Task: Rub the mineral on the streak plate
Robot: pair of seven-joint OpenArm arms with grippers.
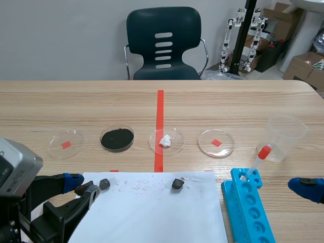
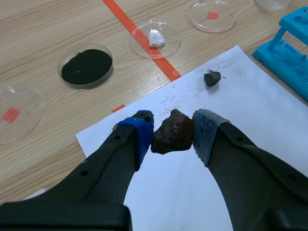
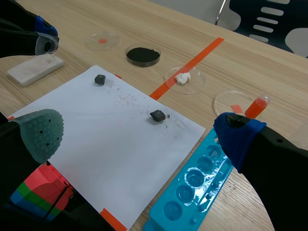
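landmark: paper sheet [image 1: 152, 212], white, flat on the desk [image 1: 228, 106]; all places are read from it.
left end effector [image 2: 173, 121]: pinching the rock, one pad on each side of it, over the sheet's far-left part.
rock [image 2: 172, 135]: dark reddish-brown and lumpy, squarely between the two pads; cannot tell whether it touches the sheet.
streak plate [image 3: 30, 70]: white slab lying on the desk just off the sheet's left edge, apart from the held rock.
right end effector [image 3: 139, 134]: spread wide, nothing between the pads, off the sheet's right side.
small stones: one [image 1: 177, 183] on the sheet near the middle of its far edge; another [image 1: 104, 184] at the far-left corner, just beside the left tips.
blue rack [image 1: 248, 207]: just off the sheet's right edge.
powder dish [image 1: 117, 138]: black contents, beyond the sheet's far edge.
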